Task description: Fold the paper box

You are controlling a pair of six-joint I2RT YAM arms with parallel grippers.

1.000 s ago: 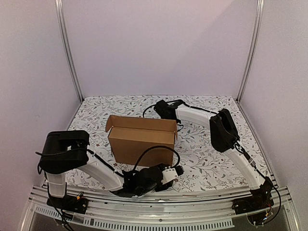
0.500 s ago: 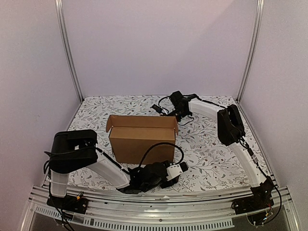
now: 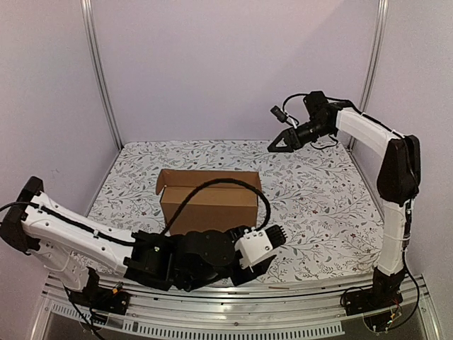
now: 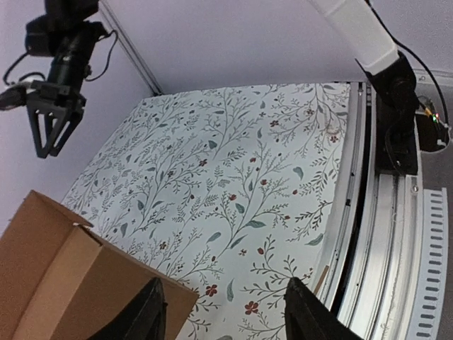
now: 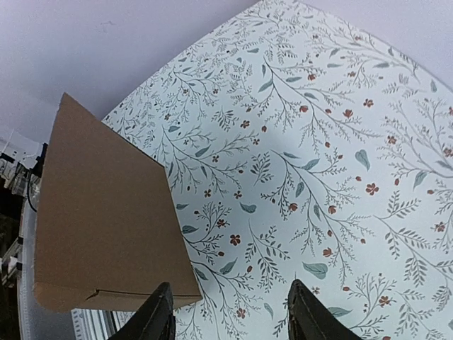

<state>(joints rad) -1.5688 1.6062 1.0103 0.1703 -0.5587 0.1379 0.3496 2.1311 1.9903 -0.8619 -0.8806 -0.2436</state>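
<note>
The paper box (image 3: 209, 202) is an open brown cardboard box standing on the floral table, with its flaps sticking up. My left gripper (image 3: 274, 235) hovers high by the box's near right corner, open and empty. In the left wrist view the box (image 4: 64, 276) lies lower left, beside the left gripper (image 4: 226, 319). My right gripper (image 3: 276, 145) hangs high over the back right of the table, open and holding nothing. From the right wrist view the box (image 5: 99, 219) shows large at the left.
The floral cloth (image 3: 318, 205) covers the table. An aluminium rail (image 3: 233, 297) runs along the near edge, with the arm bases on it. Metal posts (image 3: 99, 78) and pale walls close in the back and sides. A cable (image 3: 219, 185) from the left arm loops over the box.
The right arm has risen from just behind the box to high at the back right, its jaws widening. The left arm's upper part has swung out left; its gripper has risen near the box's front.
</note>
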